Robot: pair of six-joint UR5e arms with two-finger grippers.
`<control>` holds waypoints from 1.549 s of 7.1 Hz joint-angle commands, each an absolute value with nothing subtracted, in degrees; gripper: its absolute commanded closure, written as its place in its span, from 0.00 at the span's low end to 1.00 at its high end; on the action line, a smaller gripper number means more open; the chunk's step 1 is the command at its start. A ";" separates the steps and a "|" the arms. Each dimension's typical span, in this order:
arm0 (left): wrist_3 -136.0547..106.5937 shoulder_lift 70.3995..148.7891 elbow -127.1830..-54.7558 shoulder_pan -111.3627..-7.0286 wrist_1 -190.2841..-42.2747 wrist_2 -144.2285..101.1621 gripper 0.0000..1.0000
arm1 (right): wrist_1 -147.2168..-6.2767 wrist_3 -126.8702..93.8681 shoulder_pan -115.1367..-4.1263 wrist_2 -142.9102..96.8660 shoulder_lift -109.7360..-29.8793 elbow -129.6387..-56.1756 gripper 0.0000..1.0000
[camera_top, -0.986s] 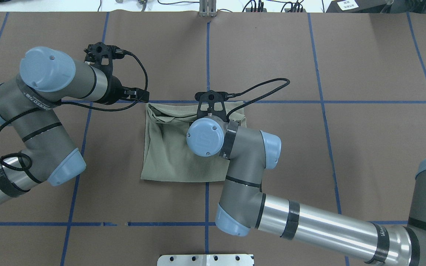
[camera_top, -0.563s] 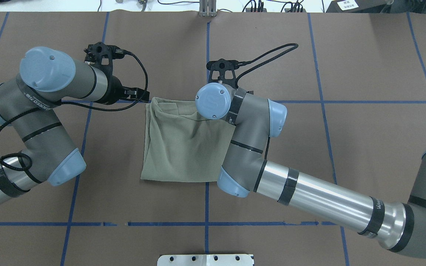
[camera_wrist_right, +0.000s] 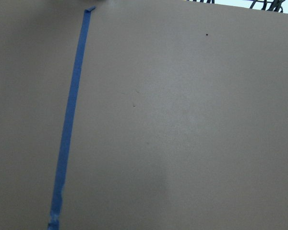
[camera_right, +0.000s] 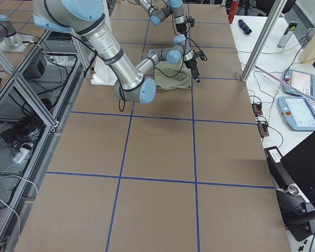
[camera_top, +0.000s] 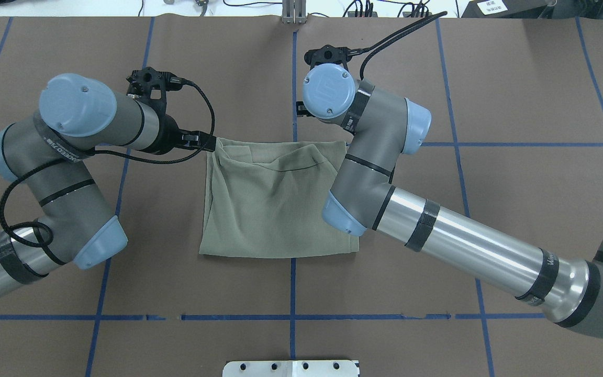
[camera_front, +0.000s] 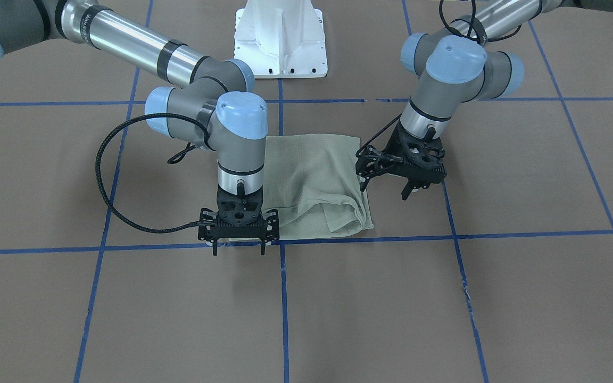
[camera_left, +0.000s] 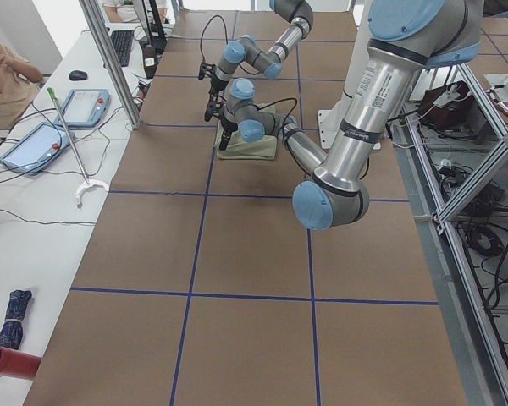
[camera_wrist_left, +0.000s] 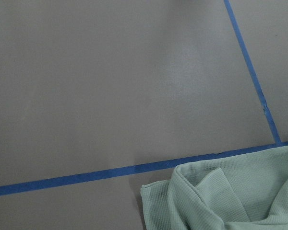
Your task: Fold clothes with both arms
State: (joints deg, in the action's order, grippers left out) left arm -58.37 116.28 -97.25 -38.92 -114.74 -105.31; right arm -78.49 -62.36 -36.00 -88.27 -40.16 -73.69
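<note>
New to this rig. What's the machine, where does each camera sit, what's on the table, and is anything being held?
The machine is two jointed robot arms, a left arm and a right arm, mounted on one white pedestal. Each ends in a black two-finger gripper.

There are six views. One is overhead from behind the robot. One faces it from across the table, so sides are mirrored there. Two are from the table's ends. One camera sits on each wrist, looking down.

On the brown table, marked with blue tape lines, lies a folded sage-green shirt. The left gripper and right gripper hang by the shirt's two corners on the side away from the robot. Both look open and hold nothing.

The left wrist view catches a shirt corner. The right wrist view shows only table and tape.
</note>
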 commanded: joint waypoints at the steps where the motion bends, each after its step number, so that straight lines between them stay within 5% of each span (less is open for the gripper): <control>1: -58.53 116.71 -96.25 -32.37 -114.52 -97.26 0.00 | -77.78 -61.52 -36.91 -91.67 -40.60 -74.79 0.00; 6: -58.27 120.05 -88.43 -30.40 -114.79 -94.04 0.00 | -77.70 -61.87 -36.83 -91.49 -40.96 -75.15 0.00; 9: -58.27 128.55 -76.17 -39.96 -115.13 -94.57 0.00 | -77.70 -62.22 -36.65 -91.41 -41.74 -75.23 0.00; 11: -57.92 128.67 -75.94 -41.66 -114.96 -96.24 0.00 | -77.70 -62.49 -36.21 -91.23 -41.75 -75.23 0.00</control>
State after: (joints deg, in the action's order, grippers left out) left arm -58.17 128.20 -76.81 -40.61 -115.06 -95.61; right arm -77.70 -62.34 -36.44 -91.33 -41.70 -75.22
